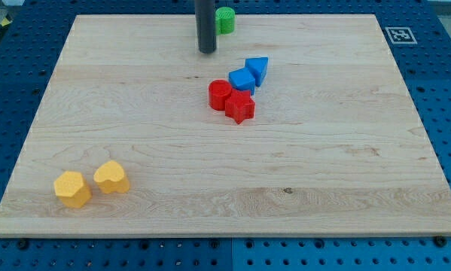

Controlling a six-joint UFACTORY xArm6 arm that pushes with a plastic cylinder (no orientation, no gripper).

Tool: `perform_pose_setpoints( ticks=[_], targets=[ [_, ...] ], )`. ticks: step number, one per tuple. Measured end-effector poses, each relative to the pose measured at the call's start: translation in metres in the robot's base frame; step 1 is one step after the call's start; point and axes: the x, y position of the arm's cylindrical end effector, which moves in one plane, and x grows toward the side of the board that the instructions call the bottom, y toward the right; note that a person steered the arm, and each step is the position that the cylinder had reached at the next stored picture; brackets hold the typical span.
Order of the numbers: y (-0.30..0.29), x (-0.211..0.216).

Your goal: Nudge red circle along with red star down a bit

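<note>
The red circle (220, 95) and the red star (240, 106) sit touching each other near the middle of the wooden board (135, 113), the star to the circle's lower right. My tip (207, 51) is above them toward the view's top, a short way up and slightly left of the red circle, touching no block. A blue cube (242, 80) touches the red pair at their upper right. A blue triangle-like block (257, 69) sits just beyond it.
A green block (225, 20) stands at the board's top edge, just right of the rod. Two yellow blocks (73, 189) (111, 177) sit side by side at the lower left. A fiducial marker (397, 34) lies off the board's top right corner.
</note>
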Motion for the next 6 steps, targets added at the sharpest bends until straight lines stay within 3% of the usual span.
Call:
perform_pose_setpoints(
  ticks=[3, 6],
  targets=[
    [0.006, 0.100],
    [0.053, 0.065]
  ],
)
